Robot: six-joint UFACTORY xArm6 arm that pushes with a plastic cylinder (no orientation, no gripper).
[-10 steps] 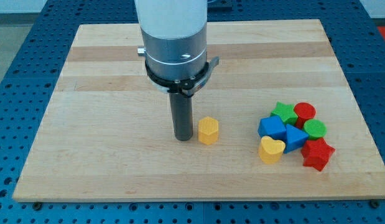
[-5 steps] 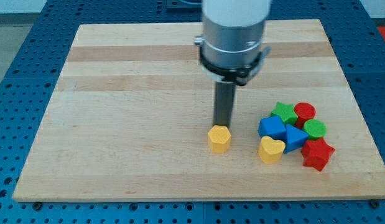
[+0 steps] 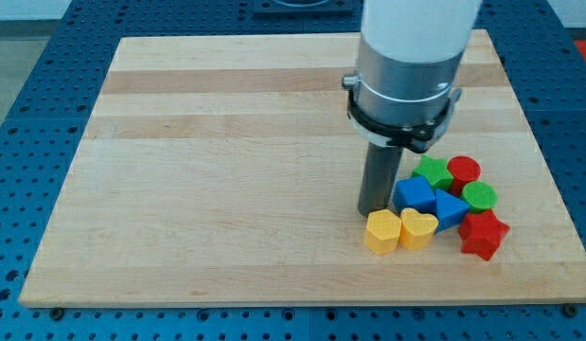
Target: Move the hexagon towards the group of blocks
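The yellow hexagon (image 3: 381,231) lies near the view's bottom right, touching the left side of the yellow heart (image 3: 417,228). My tip (image 3: 373,210) stands just behind the hexagon, at the left of the blue block (image 3: 415,194). The group holds the yellow heart, two blue blocks, a green star (image 3: 432,170), a red cylinder (image 3: 464,171), a green cylinder (image 3: 480,196) and a red star (image 3: 484,234).
The wooden board (image 3: 207,161) lies on a blue perforated table (image 3: 18,85). The group of blocks sits close to the board's bottom right edge. The arm's white and grey body (image 3: 406,66) hangs over the board's right half.
The tip has moved to the right. The yellow hexagon has slid right and down, from apart from the group to touching the yellow heart.
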